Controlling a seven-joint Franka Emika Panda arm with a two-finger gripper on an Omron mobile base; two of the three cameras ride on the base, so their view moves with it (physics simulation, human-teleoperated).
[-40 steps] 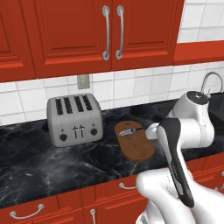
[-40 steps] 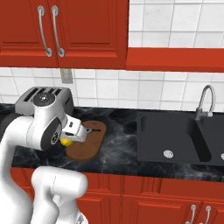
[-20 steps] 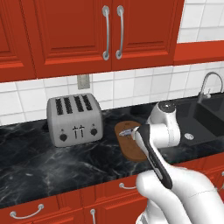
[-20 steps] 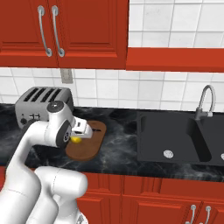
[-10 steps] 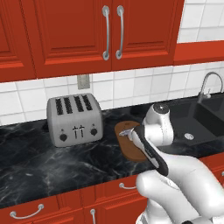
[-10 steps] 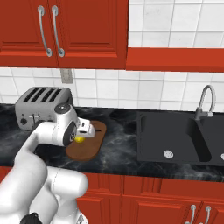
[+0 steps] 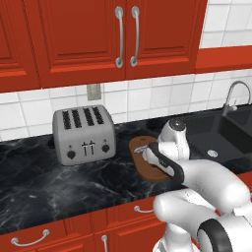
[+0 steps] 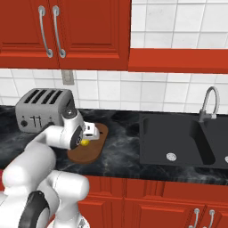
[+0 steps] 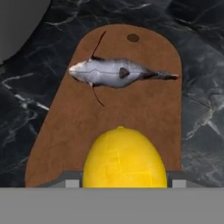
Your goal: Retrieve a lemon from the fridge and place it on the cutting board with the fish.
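Holding the lemon [image 9: 124,158] between its closed fingers, the gripper [image 8: 85,141] hangs over the near end of the cutting board [image 9: 135,118]; from the right base camera the yellow fruit shows just under the hand. The fish [image 9: 114,72] lies across the far half of the board, apart from the lemon. The board rests on the black marble counter [image 7: 44,182], just beside the toaster [image 7: 83,134], and the sink [image 8: 178,139] is farther away.

Base views flank the cutting board [image 8: 87,147]; hand view looks close down
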